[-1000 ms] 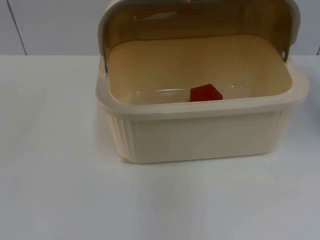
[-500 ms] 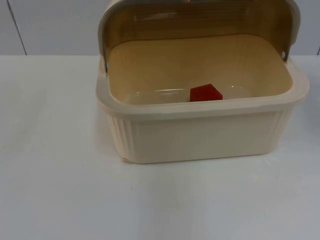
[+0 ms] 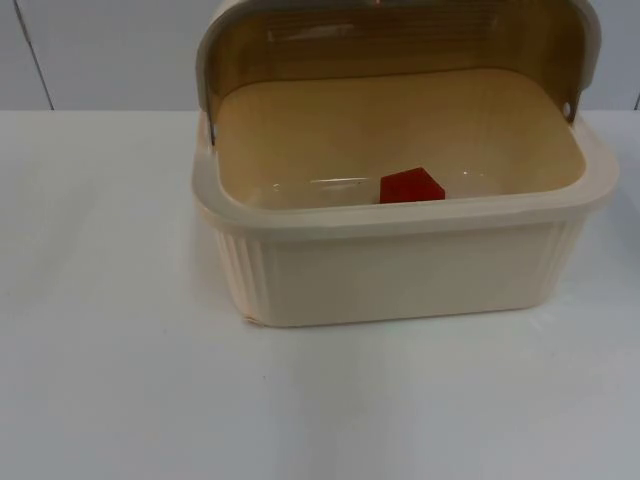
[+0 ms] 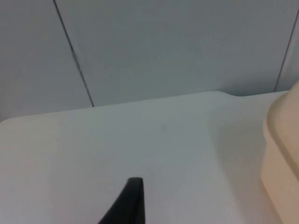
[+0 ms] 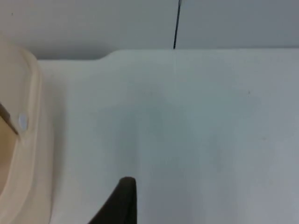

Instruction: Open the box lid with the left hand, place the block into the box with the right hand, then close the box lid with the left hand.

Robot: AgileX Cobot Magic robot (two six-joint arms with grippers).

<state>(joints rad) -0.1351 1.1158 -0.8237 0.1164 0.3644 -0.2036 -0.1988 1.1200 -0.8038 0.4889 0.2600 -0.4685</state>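
Note:
The cream ribbed box (image 3: pixel 400 265) stands at the middle of the table in the top view. Its amber see-through lid (image 3: pixel 390 45) is swung up and back, so the box is open. A red block (image 3: pixel 411 186) lies on the box floor, close behind the front wall. My left gripper (image 4: pixel 133 203) waits over bare table beside the box's outer wall (image 4: pixel 282 154), apart from it. My right gripper (image 5: pixel 122 200) waits over bare table on the other side, beside the box's rim (image 5: pixel 28 140) and its lid hinge (image 5: pixel 21 122).
The white table (image 3: pixel 120 380) has free room in front of the box and to its left. A grey partition wall (image 3: pixel 100 50) closes the far edge of the table right behind the box.

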